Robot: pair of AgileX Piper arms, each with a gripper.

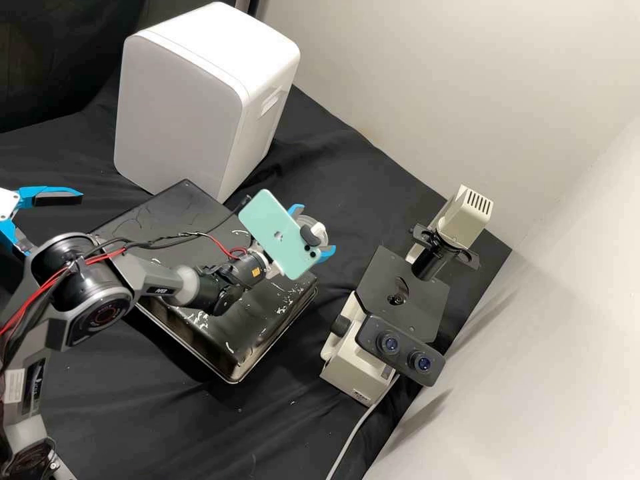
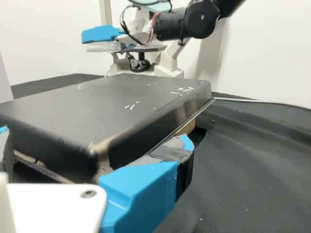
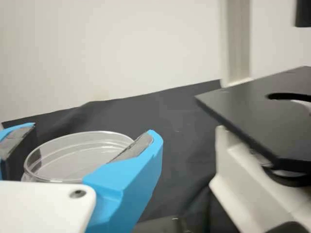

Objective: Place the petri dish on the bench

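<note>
- The black cloth-covered bench [image 1: 373, 167] carried every item. Its cloth lay creased in places.
- A rounded white plastic cabinet [image 1: 200, 93] stood at the far left corner of the bench.
- A flat black metal slab [image 1: 167, 210], scuffed with pale marks, lay at the middle of the bench.
- A grey-white microscope with a black stage [image 1: 400, 307] stood by the right edge, just beside the slab.
- The right arm [image 1: 87, 293] reached across the slab and carried a mint-green phone-like unit [image 1: 277, 233] at its wrist.
- The right gripper [image 1: 313, 232] was closed across a clear round plastic petri dish [image 3: 73, 155].
- The dish was held in the air over the gap between slab and microscope, clear of the cloth.
- The left gripper [image 1: 43, 220] sat at the left edge of the bench, fingers spread and holding nothing.
- Risk, judged: if the dish were released at this height it would fall, and it could bounce, tip or shed a lid.
- Risk, judged: the gap was narrow, so a descent off line could knock the dish or a finger against the slab edge or the stage.
- Risk, judged: a creased patch of cloth could leave the dish resting tilted.
</note>
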